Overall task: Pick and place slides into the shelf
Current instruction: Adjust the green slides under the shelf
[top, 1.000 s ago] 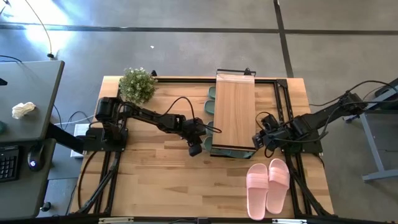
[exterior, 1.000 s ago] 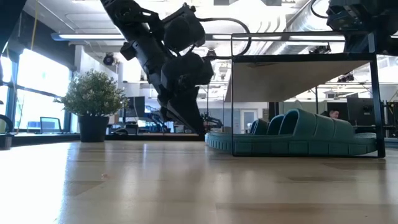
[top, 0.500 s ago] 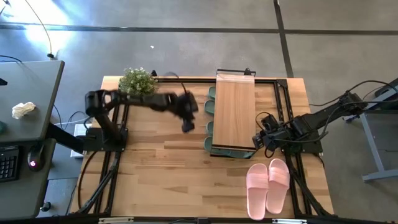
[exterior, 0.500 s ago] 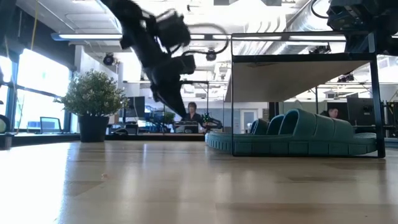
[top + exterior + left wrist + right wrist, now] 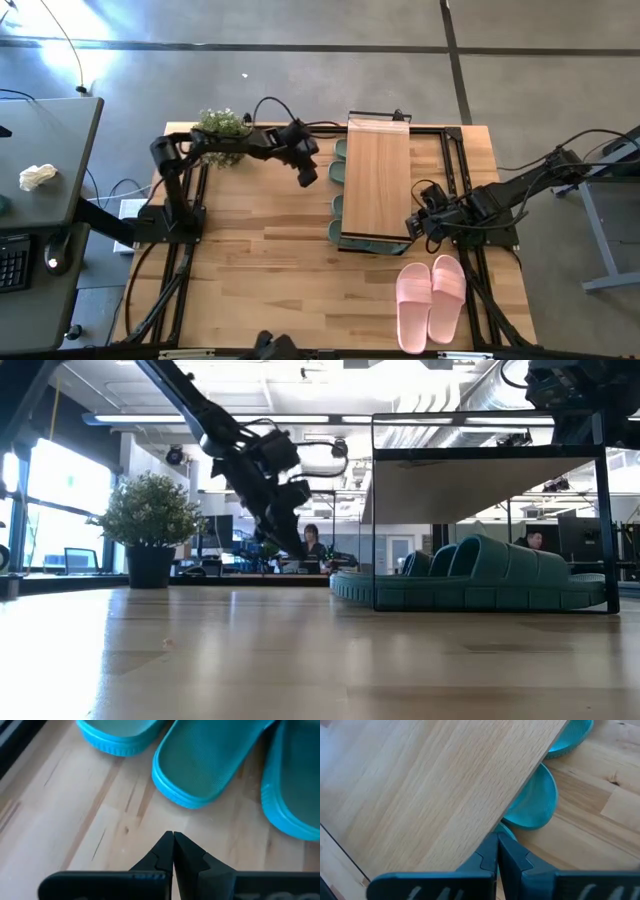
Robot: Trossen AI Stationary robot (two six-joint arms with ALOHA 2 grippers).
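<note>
1. Green slides sit under the shelf, their heels poking out along its left edge in the high view; the low view alone shows them lying on the tabletop beneath the raised plank, straps ridged and humped.
2. Pink slides, one pair, lie side by side on the table near its front right corner, well apart from the shelf; only the high view shows them.
3. Only the low view sees the room behind, where a person sits far off, and the potted plant in side profile; from above the plant shows at the table's back left corner.
4. Left gripper hangs in the air between plant and shelf, the forearm sloping steeply down toward the table and the wrist tipped down; its fingers are pressed together and hold nothing, as the left wrist view confirms above three green heels.
5. Right gripper rests at the shelf's front right corner, arm folded low, fingers together and empty, pointing at the plank's edge.
</note>
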